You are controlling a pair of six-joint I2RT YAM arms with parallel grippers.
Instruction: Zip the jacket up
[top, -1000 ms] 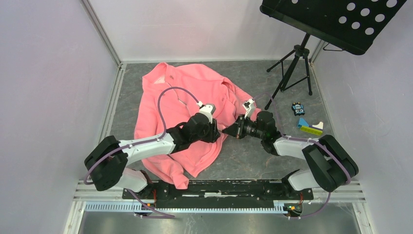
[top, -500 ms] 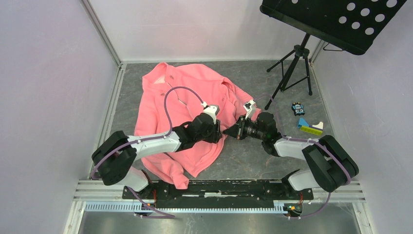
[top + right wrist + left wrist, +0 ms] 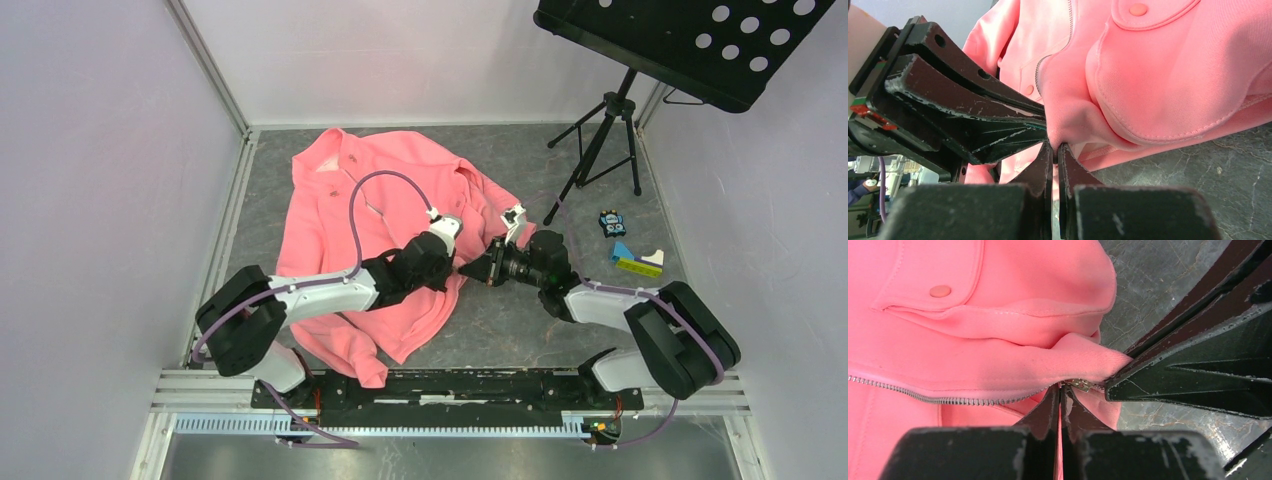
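Left wrist: left tool pinches jacket zipper pull.

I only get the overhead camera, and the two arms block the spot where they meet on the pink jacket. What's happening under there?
Observer: The right fingers are shut, pinching a fold of the jacket.
Operator: And the other arm?
Observer: The left fingers are shut too, on the small metal zipper pull.
Operator: Zipped yet?
Observer: Seemingly not: a lone row of zipper teeth runs along one edge.
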